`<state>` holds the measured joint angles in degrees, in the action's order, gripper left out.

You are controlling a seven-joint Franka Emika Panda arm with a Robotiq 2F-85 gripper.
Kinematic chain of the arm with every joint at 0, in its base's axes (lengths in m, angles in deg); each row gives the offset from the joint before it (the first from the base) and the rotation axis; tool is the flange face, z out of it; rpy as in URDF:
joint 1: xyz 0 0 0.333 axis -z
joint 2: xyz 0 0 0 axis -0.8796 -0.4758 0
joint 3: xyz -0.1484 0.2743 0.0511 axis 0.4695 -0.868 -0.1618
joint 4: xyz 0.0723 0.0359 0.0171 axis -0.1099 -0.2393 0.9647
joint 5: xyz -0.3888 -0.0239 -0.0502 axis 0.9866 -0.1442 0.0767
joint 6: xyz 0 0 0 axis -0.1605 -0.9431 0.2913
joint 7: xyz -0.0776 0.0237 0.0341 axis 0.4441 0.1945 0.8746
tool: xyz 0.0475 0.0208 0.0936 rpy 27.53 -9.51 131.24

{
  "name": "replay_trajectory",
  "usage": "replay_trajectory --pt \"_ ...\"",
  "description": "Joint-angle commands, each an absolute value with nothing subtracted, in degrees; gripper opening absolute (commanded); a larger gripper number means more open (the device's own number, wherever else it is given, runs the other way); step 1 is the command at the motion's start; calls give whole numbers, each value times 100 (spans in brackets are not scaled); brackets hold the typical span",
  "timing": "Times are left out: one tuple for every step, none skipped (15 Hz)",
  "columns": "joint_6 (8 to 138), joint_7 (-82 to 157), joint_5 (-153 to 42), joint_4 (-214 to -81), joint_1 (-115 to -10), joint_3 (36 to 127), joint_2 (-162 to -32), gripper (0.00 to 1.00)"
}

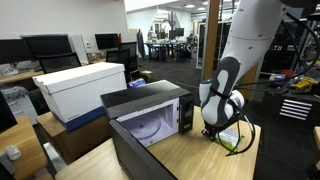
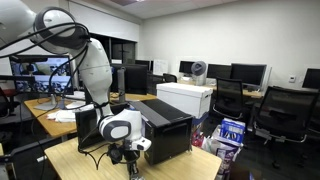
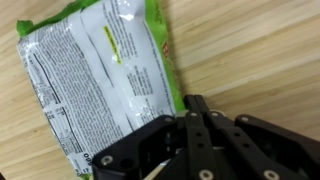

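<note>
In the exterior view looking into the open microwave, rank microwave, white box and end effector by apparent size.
1. microwave, but nearer the camera, so this lead is unsure
2. white box
3. end effector

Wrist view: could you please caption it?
Shut gripper at the edge of a green-and-white bag on a wooden table.

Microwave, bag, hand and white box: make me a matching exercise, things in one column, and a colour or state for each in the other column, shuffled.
Things:
1. microwave
2. bag
3. hand
4. box

Descriptions:
A. shut
B. mostly white, lid on
C. door open
D. green and white, lying flat on the wooden table

Pairs: 1-C, 2-D, 3-A, 4-B
</note>
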<state>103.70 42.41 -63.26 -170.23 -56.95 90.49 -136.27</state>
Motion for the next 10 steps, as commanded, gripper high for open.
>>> replay_trajectory --pt "10424 4904 -6404 -17303 -6240 9515 -13546 1" --pt "10416 5095 -6430 -17351 -6362 9622 -13549 1" --pt "10396 5280 -6452 -17403 -6493 9728 -13546 1" --pt "10371 5441 -6476 -17447 -6590 9807 -13545 1" --pt "10352 5581 -6491 -17485 -6690 9878 -13548 1" --pt "10334 5750 -6495 -17541 -6840 9979 -13554 1" --pt "10336 5806 -6478 -17571 -6909 10009 -13540 1" --pt "10347 5867 -6458 -17587 -7000 10065 -13553 1" --pt "10317 5913 -6452 -17590 -7063 10103 -13561 1" --pt "10299 5992 -6450 -17611 -7170 10179 -13564 1"
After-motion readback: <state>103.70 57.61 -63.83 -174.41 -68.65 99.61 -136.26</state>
